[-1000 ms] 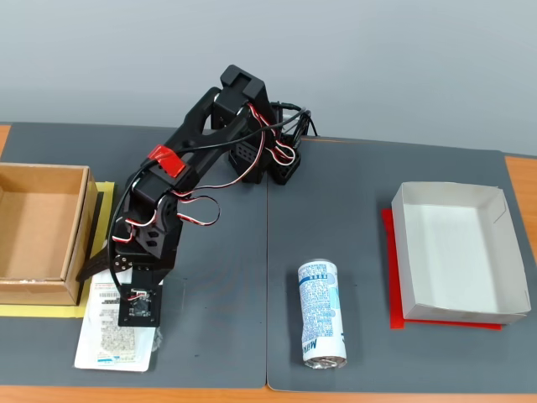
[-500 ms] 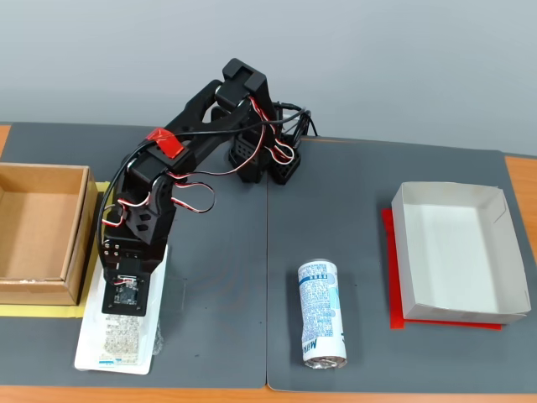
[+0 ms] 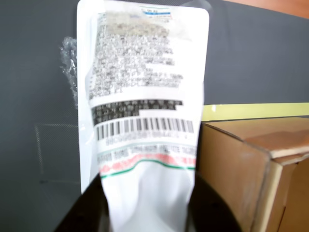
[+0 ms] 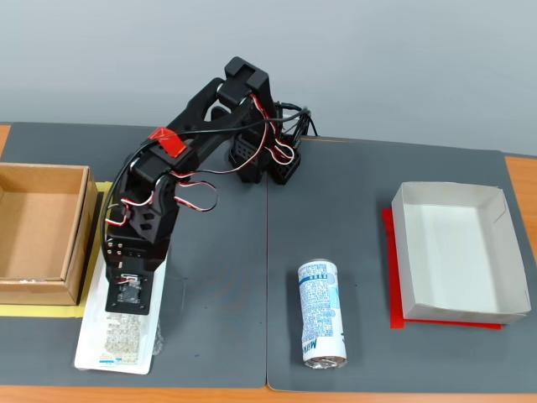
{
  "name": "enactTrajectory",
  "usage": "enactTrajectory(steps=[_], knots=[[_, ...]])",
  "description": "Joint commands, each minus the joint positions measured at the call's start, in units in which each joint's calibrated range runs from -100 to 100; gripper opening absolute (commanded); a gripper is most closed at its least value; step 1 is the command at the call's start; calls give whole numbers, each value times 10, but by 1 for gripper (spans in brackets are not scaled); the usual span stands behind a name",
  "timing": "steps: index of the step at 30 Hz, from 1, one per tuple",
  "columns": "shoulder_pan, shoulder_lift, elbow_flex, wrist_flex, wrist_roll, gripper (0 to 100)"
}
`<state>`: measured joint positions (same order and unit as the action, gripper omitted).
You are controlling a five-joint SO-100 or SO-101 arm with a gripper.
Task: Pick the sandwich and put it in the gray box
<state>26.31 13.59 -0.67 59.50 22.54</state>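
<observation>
— Where the flat white plastic-wrapped sandwich pack (image 4: 117, 332) lies beside the brown cardboard box (image 4: 42, 231), is there room?
— Little; the black gripper (image 3: 147, 212) straddles its end, pinching it. The pale gray cardboard tray (image 4: 457, 252) sits far right.

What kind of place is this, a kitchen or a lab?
Probably a lab or workshop bench, not a kitchen: a small robot arm stands on dark gray mats, with taped spots under the gray box and brown box.

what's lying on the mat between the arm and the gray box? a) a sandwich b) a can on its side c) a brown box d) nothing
b: in the fixed view a can lies on its side between the arm and the gray box.
</observation>
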Motion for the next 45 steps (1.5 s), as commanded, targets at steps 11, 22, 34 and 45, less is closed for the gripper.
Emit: enactTrajectory(steps=[11, 22, 34, 45], knots=[[-72, -145, -1, 10, -5, 2], [-142, -262, -15, 10, -5, 2], [-279, -342, -63, 10, -46, 2], [-489, -364, -117, 2, -168, 2]])
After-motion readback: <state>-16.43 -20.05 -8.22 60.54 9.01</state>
